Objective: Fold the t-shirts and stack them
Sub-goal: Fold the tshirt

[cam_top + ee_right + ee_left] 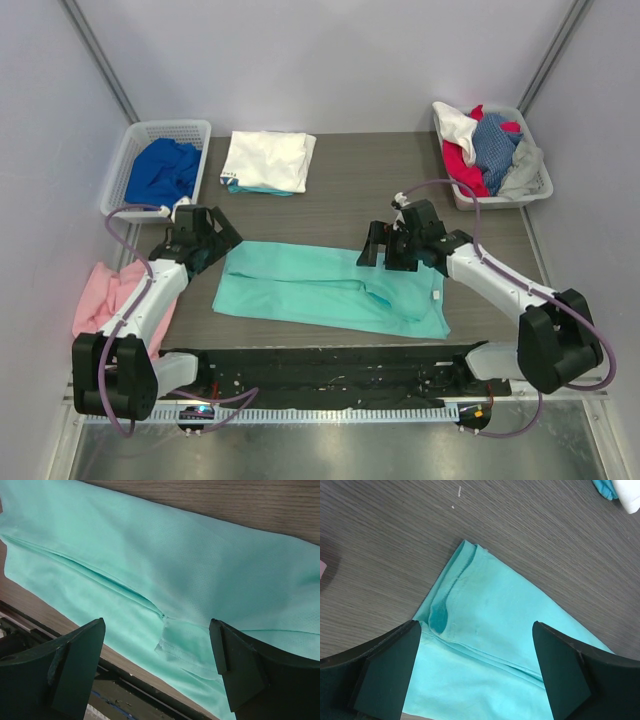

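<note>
**One shirt stacked, the mint-green one half folded**

The mint-green short-sleeved fabric t-shirt (330, 290) lies in the middle of the dark wood-grain tabletop (350, 205) as a long band. Its sides are turned in lengthwise, so the crosswise folds appear not yet made. In the upper middle of the top view, a folded white fabric t-shirt (267, 160) sits on a folded teal garment (262, 188) whose edge shows beneath it, so the stack has begun.

By my reading, what is left is to finish the green shirt and set it on the stack. After that come the royal-blue t-shirt (160, 172) in the white plastic lattice basket (150, 130) at upper left and the heap of red, white, blue and grey clothes (490, 145) in the second white lattice basket (500, 202) at upper right.

The left end effector (475, 670) hangs over the band's left end with its fingers spread wide, holding nothing. The right end effector (157, 665), equally wide and empty, hangs over the right part near a sleeve seam.

A pink cloth (100, 300) lies at the lower left edge, beside the left arm. Nothing lies on the green shirt or between it and the stack.
</note>
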`<action>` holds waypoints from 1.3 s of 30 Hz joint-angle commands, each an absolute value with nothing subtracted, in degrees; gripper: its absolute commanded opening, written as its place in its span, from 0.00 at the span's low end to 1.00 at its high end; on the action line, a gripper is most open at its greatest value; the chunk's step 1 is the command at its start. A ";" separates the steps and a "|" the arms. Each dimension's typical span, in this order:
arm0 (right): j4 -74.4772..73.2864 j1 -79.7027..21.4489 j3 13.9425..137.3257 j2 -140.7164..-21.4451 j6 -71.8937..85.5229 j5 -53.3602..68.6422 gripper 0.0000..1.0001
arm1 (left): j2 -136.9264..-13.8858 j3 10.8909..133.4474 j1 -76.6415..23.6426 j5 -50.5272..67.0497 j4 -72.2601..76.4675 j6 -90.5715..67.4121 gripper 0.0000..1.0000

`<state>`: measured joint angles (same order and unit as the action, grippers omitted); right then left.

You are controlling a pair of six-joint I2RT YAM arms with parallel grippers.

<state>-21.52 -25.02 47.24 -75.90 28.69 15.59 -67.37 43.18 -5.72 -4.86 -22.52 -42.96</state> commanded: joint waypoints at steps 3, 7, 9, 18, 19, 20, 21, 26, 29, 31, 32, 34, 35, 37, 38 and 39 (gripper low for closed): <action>-23.64 -25.31 50.01 -71.11 27.77 11.08 0.95 | -66.88 42.89 -5.63 -4.22 -19.95 -43.07 1.00; -24.61 -25.23 50.45 -70.75 27.69 10.90 0.95 | -67.32 42.72 -5.71 -3.87 -19.43 -43.42 1.00; -24.61 -25.22 50.45 -70.84 27.69 10.90 0.95 | -67.41 42.54 -5.71 -3.34 -18.99 -43.42 1.00; -23.03 -25.22 47.82 -71.10 28.56 9.76 0.95 | -69.69 44.82 -12.11 4.82 -9.15 -44.47 1.00; -22.16 -25.22 47.29 -71.19 29.09 9.76 0.95 | -71.96 46.22 -13.52 5.36 -6.70 -44.91 1.00; -21.89 -25.22 46.33 -71.28 29.35 9.49 0.95 | -73.29 47.01 -15.01 5.62 -5.55 -45.26 1.00; -21.54 -25.22 45.88 -71.54 29.62 9.49 0.95 | -74.61 47.89 -17.99 5.97 -4.49 -45.87 1.00; -18.37 -25.40 42.63 -73.91 31.20 10.37 0.95 | -83.57 55.27 -24.60 7.73 1.74 -48.07 1.00; -17.23 -25.31 41.40 -74.70 31.20 10.28 0.95 | -88.84 58.35 -28.02 8.61 4.83 -48.60 1.00; -16.70 -25.40 40.96 -75.23 31.29 9.85 0.95 | -92.45 59.41 -29.00 10.18 8.16 -49.92 1.00; -16.53 -25.31 40.87 -75.50 31.12 9.84 0.95 | -93.68 59.68 -29.70 10.72 9.22 -50.53 1.00; -16.26 -25.40 40.61 -75.67 31.11 9.84 0.95 | -97.28 60.20 -30.41 12.38 12.29 -52.46 1.00; -16.17 -25.40 40.52 -75.85 31.29 9.76 0.95 | -98.34 60.29 -31.02 12.65 12.91 -53.08 1.00; -15.91 -25.40 40.34 -75.85 31.38 9.76 0.95 | -101.07 60.03 -31.55 13.36 14.76 -54.66 1.00; -15.82 -25.40 40.34 -75.94 31.38 9.67 0.95 | -101.86 59.86 -31.81 13.97 15.29 -55.28 1.00; -15.82 -25.40 40.34 -75.94 31.38 9.58 0.95 | -102.39 58.90 -31.99 14.24 16.69 -55.81 1.00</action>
